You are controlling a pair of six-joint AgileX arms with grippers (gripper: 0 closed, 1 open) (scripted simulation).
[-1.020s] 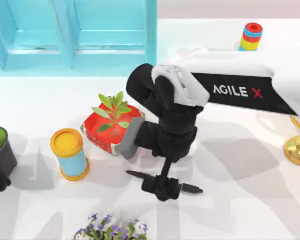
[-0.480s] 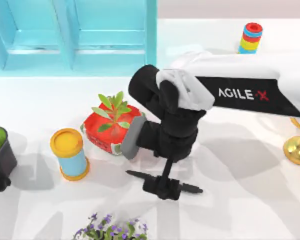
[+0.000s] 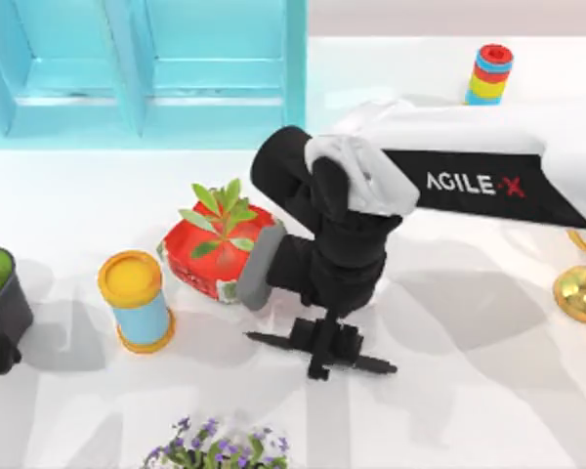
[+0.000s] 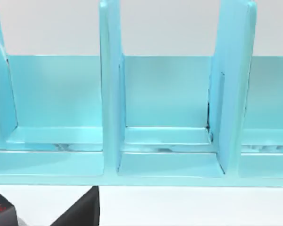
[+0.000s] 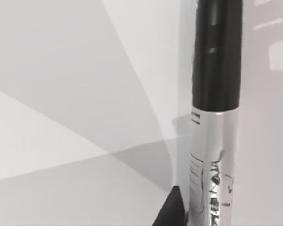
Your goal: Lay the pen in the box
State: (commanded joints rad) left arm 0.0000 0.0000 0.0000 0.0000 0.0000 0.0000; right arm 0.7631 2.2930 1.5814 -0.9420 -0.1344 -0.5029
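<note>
White tabletop (image 3: pixel 488 391) spreads under the scene, with the red planter (image 3: pixel 218 252) as the handiest landmark. From above, the pen (image 3: pixel 371 365) lies flat on the table just in front of and to the right of the planter, its two black ends sticking out either side of the right gripper (image 3: pixel 324 344), which sits directly over the pen's middle. Whether the fingers are closed on the barrel I cannot tell. The right wrist view adds what the overhead one hides: the pen's (image 5: pixel 214 117) silver barrel with small print and its black end, close up against the white surface. The left wrist view looks at the blue box (image 4: pixel 165 141), with upright dividers, which stands behind the planter (image 3: pixel 146 68). Left of the planter stands a yellow-topped can (image 3: pixel 135 299).
</note>
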